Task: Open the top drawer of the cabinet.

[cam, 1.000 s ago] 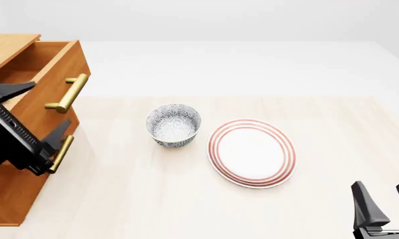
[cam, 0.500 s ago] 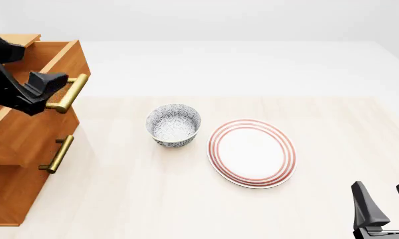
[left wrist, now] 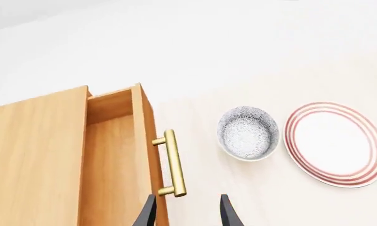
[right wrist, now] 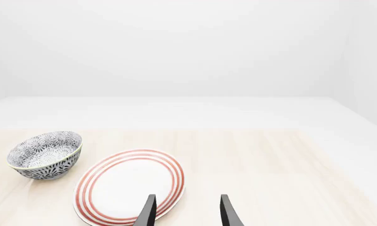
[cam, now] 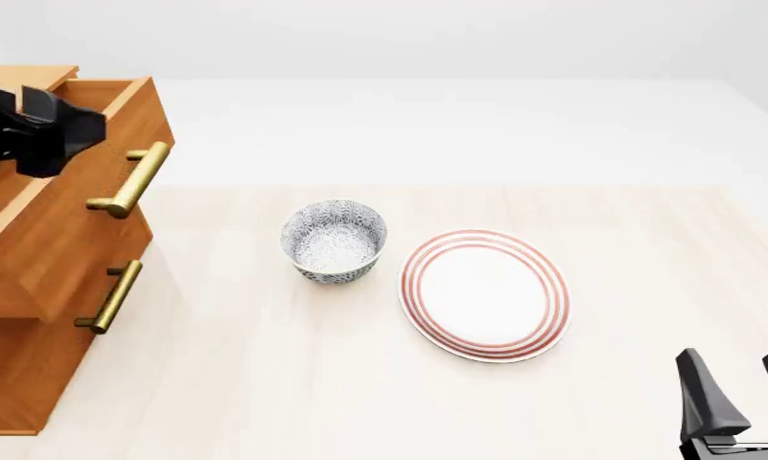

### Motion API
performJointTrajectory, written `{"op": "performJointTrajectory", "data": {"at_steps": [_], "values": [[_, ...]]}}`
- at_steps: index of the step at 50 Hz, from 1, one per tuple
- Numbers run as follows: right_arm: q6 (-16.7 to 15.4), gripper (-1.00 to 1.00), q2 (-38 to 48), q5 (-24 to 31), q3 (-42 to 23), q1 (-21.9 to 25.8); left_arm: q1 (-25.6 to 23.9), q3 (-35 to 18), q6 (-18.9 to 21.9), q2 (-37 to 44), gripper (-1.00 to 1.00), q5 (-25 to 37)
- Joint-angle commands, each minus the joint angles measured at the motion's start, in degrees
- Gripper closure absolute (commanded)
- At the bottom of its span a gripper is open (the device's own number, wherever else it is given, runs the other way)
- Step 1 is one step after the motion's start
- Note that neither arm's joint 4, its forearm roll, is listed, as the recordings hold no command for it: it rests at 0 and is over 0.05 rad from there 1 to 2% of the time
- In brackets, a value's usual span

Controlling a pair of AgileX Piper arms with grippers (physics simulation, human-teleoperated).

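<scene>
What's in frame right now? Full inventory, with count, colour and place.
cabinet: 1, orange-brown wood, far left of the table.
top drawer: 1, orange-brown, pulled out, interior visible.
brass bar handles: 2 visible, on the top drawer and the drawer below.
bowl: 1, blue-white patterned, table centre-left.
plate: 1, white with red rings, right of the bowl, apart from it.
table: 1, light wood.
left gripper: black, open, above the open drawer.
right gripper: black, open, near right corner.
</scene>
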Motion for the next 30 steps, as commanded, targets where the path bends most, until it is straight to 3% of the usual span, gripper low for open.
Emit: {"op": "performJointTrajectory", "data": {"at_steps": [1,18,30], "values": [[0.01,-1.0,-0.04,-0.04,0.04,0.0,2.03,-1.51,-5.22,0.69,-1.0,2.7],[0.0,-1.0,-0.05,-0.05,0.06,-0.01,3.54,-1.59,-8.48,2.13,-1.0,5.78],[0.01,-1.0,0.07,-0.18,0.07,0.0,6.33,-1.62,-7.7,2.31,-1.0,6.88]]}}
